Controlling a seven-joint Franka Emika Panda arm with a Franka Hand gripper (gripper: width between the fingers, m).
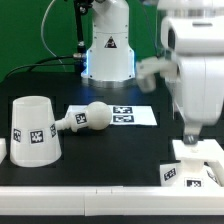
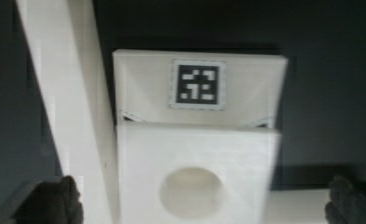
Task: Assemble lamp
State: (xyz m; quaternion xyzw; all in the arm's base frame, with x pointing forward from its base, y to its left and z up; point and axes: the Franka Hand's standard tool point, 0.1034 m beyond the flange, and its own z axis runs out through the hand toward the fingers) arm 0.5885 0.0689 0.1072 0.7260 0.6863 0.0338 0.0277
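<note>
The square stepped lamp base (image 1: 197,168) stands at the front of the exterior view's right, a tag on its side. My gripper (image 1: 191,137) hangs just above it. In the wrist view the base (image 2: 198,130) shows its tag and round socket hole (image 2: 194,190), and my gripper (image 2: 205,203) is open, one dark finger (image 2: 52,200) on each side of the base, with nothing held. The bulb with its stem (image 1: 88,118) lies on its side mid-table. The cone shade (image 1: 34,130) stands wide end down at the exterior view's left.
The marker board (image 1: 125,115) lies flat behind the bulb. The robot's pedestal (image 1: 108,50) stands at the back. A long white rail (image 2: 64,110) runs right along one side of the base, next to one finger. The table is black.
</note>
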